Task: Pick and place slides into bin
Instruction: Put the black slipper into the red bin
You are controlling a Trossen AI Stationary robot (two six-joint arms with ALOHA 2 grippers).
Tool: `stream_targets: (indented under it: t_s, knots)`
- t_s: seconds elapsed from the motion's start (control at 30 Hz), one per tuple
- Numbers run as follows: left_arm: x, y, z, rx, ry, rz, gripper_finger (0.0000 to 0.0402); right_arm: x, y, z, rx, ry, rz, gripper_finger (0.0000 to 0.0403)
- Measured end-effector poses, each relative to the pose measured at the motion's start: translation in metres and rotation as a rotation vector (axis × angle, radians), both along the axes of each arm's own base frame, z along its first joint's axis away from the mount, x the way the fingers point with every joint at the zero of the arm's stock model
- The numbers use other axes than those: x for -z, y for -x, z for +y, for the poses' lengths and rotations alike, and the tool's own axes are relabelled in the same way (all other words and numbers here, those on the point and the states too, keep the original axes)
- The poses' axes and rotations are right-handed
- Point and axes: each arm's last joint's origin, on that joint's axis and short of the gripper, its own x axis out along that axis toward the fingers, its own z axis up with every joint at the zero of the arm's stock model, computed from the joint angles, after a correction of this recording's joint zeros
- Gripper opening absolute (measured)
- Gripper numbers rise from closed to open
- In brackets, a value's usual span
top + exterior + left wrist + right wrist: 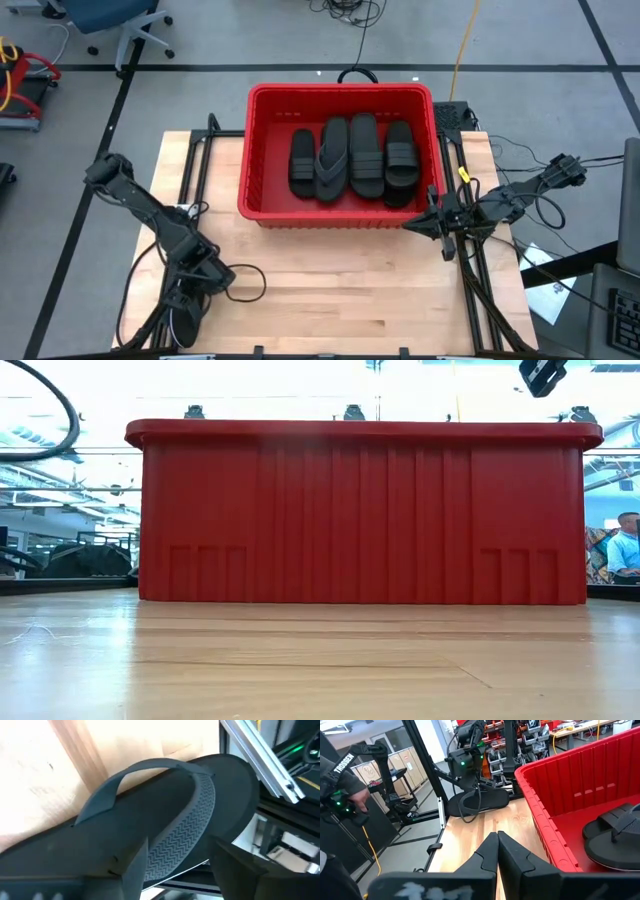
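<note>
Working the wooden desk (340, 280) from afar. The red bin (255, 150) sits at the far middle, five slides (350, 155) lying inside, four side by side and one partly under the rightmost. My left gripper (190, 300) is at the desk's near left corner, jaws spread over a thong-strapped flip-flop (190, 830) resting at the edge, not yet gripped. The right gripper (497, 845) waits beside the bin's right wall, jaws clenched on nothing. Rubber looks light, floppy, grippy; I'd pinch the sole edge near the strap.

Glossy red plastic bin (262, 135); matt rubber slides (362, 152); wood table (340, 285).
</note>
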Motion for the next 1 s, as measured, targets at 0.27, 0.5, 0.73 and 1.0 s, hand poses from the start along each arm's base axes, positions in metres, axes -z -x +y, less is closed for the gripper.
stream_targets:
  t_s: [0.27, 0.5, 0.73, 1.0]
  knots:
    - [0.017, -0.003, 0.011, -0.062, 0.019, 0.043, 0.0153, 0.0, 0.0, 0.0, 0.001, -0.007, 0.001, 0.0]
    - [0.02, -0.005, 0.016, -0.105, 0.028, 0.082, 0.014, 0.0, 0.0, 0.0, 0.0, -0.008, 0.001, 0.0]
    - [0.019, -0.004, 0.015, -0.073, 0.073, 0.087, 0.014, 0.0, 0.0, 0.0, 0.0, -0.008, 0.001, 0.0]
    - [0.018, -0.005, 0.012, -0.059, 0.122, 0.087, 0.0119, 0.0, 0.0, 0.0, 0.0, -0.008, 0.001, 0.0]
